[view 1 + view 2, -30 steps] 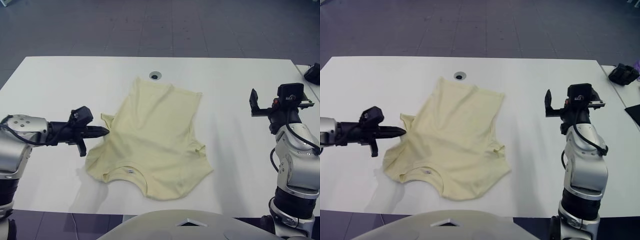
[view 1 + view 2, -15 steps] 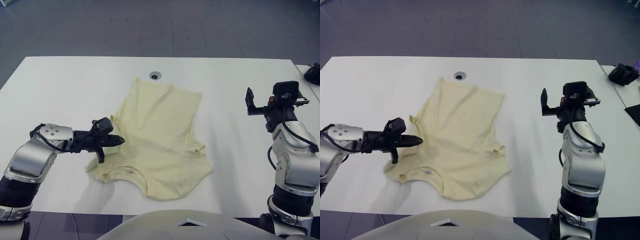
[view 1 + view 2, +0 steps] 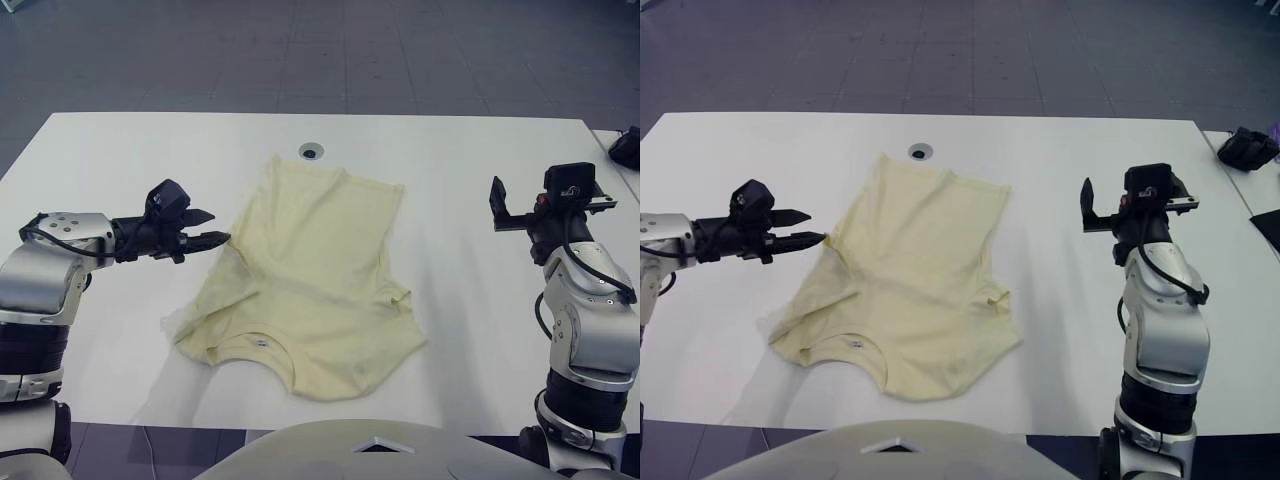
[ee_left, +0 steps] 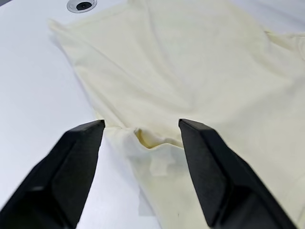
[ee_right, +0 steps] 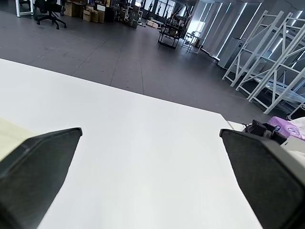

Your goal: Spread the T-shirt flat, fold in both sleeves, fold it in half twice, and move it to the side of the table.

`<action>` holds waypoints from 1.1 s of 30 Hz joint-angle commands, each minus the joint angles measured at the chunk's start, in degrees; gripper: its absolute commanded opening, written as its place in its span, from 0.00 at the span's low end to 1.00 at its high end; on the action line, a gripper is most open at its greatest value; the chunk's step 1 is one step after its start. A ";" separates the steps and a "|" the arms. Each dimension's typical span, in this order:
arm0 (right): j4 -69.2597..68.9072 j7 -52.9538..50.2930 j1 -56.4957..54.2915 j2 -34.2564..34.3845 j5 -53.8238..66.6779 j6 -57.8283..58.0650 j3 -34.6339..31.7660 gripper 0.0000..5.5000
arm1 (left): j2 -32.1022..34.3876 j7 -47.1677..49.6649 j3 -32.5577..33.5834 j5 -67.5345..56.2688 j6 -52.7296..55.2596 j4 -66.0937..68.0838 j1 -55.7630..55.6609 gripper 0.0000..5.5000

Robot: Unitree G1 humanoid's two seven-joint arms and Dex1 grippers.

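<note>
The pale T-shirt (image 3: 310, 275) lies rumpled mid-frame on the worktop (image 3: 120, 150). The left pincer (image 3: 218, 226), released, hovers at the bunched sleeve on the shirt's left edge, and the right pincer (image 5: 150, 133), also released, sits well apart at right. A bite through several layers could drag the shirt instead of spreading it, since the sleeve's tucked folds are hard to tell apart.

A workshop hall: metal racks (image 5: 274, 45), stacked boxes (image 5: 88, 12), grey floor (image 5: 119, 52).
</note>
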 commanded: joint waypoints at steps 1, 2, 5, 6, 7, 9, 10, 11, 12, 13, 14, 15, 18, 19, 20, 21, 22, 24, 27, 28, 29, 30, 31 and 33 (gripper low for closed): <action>0.40 0.72 -1.13 -0.97 0.32 0.33 0.17 0.98 | -2.01 -0.65 -3.10 1.31 -0.52 1.88 -0.45 0.66; 0.48 0.82 -1.25 -1.03 0.33 0.34 0.24 0.98 | -2.33 -0.69 -3.68 1.67 -0.70 2.52 -0.37 0.70; 0.36 1.11 -1.46 -1.16 0.37 0.59 0.29 0.98 | -3.56 -0.38 -4.97 2.71 -1.15 5.21 -0.56 0.79; 0.33 1.28 -1.63 -1.24 0.45 0.71 0.31 0.98 | -4.21 -0.06 -5.06 2.85 -1.15 6.20 -0.68 0.81; 0.10 1.43 -1.63 -1.28 0.53 0.87 0.28 0.98 | -4.89 0.23 -5.02 2.82 -1.11 7.02 -0.92 0.84; -0.64 2.07 -1.50 -1.09 1.33 1.49 0.09 0.98 | -6.55 0.84 -4.39 2.40 -0.98 8.25 -1.53 0.91; -1.51 3.02 -1.30 -0.76 2.72 2.46 -0.25 0.98 | -7.60 1.43 -3.85 2.02 -0.84 8.71 -2.07 0.94; -2.67 4.07 -0.97 -0.23 4.50 3.85 -0.82 0.98 | -8.67 2.17 -3.19 1.62 -0.74 9.12 -2.71 0.97; -4.71 5.52 -0.27 1.22 7.85 6.85 -2.25 0.98 | -9.88 3.01 -2.19 0.73 -0.01 9.26 -3.57 0.98; -6.99 6.98 0.82 2.30 11.06 10.23 -3.66 0.98 | -10.70 3.52 -1.28 -0.10 0.55 8.87 -4.18 0.98; -9.48 8.93 2.48 3.36 15.01 14.79 -5.67 0.98 | -11.50 4.22 0.29 -1.60 1.78 7.63 -4.52 0.98; -11.92 10.88 4.70 3.92 18.44 19.69 -7.79 0.98 | -12.03 4.76 1.93 -3.36 3.20 6.07 -4.81 0.98; -17.39 14.75 8.96 5.19 24.55 34.84 -14.74 0.98 | -12.06 7.35 9.00 -9.16 7.99 -1.11 -2.76 0.98; -18.11 16.44 9.39 5.15 26.77 39.87 -16.89 0.98 | -11.95 9.11 12.95 -11.57 9.93 -4.83 -0.61 0.98; -18.48 17.61 11.01 4.55 29.28 42.95 -18.17 0.98 | -11.95 10.96 16.61 -13.43 11.56 -7.79 1.14 0.98; -17.92 18.52 12.48 3.02 31.90 44.19 -18.50 0.98 | -12.20 13.12 19.71 -14.72 13.14 -10.59 2.96 0.98; -17.63 19.12 15.10 1.66 34.86 44.42 -18.26 0.98 | -12.41 15.07 21.83 -15.39 14.14 -12.72 4.36 0.98; -16.49 18.62 18.62 0.01 40.33 44.43 -17.20 0.98 | -13.08 18.77 24.55 -16.50 16.04 -16.63 6.76 0.98; -14.88 14.97 20.62 -1.18 47.95 44.43 -16.64 0.98 | -14.20 22.50 25.17 -18.05 18.05 -20.38 7.87 0.98; -14.62 13.52 21.08 -1.46 49.96 44.43 -16.64 0.98 | -14.44 23.38 25.07 -18.47 18.56 -21.22 7.85 0.98; -14.60 11.94 21.62 -1.76 51.78 44.43 -16.20 0.98 | -14.50 24.12 24.93 -18.80 18.91 -21.89 7.81 0.98; -14.31 10.15 22.24 -1.56 53.94 44.43 -16.02 0.98 | -14.48 24.78 24.67 -19.09 19.19 -22.25 7.60 0.98; -14.12 8.35 22.84 -1.14 55.73 44.43 -15.85 0.98 | -14.38 25.27 24.25 -19.29 19.40 -22.31 7.23 0.98; -13.45 4.95 23.70 -0.79 58.84 44.43 -15.22 0.98 | -13.95 25.85 23.45 -19.33 19.51 -22.30 7.04 0.98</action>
